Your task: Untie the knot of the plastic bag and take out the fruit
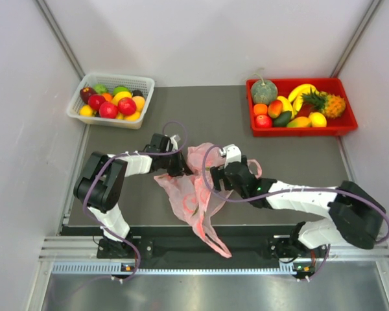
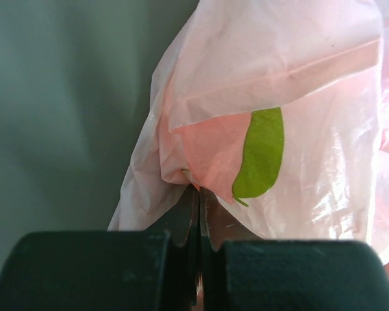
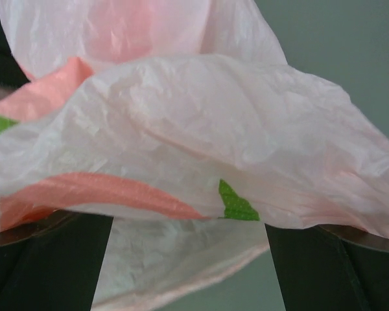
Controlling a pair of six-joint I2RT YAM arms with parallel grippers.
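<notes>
Plastic bag [image 1: 196, 194], thin translucent crinkly pink film with red and green print: hanging between both grippers over the middle of the dark grey table [image 1: 279, 146], towards its near edge, limp tail trailing past that edge. Pinched at a bunched fold by black-fingered left gripper [image 2: 199, 202], jaws closed tight on the film. Draped loosely across black right gripper [image 3: 188, 259], fingers [image 3: 52, 265] spread wide, nothing clamped. Knot not to be made out in any view. Probably near weightless, floppy, slick, quick to stretch or tear. Best taken at gathered folds or doubled edges, never a single smooth sheet, with gentle opposed pulls.
</notes>
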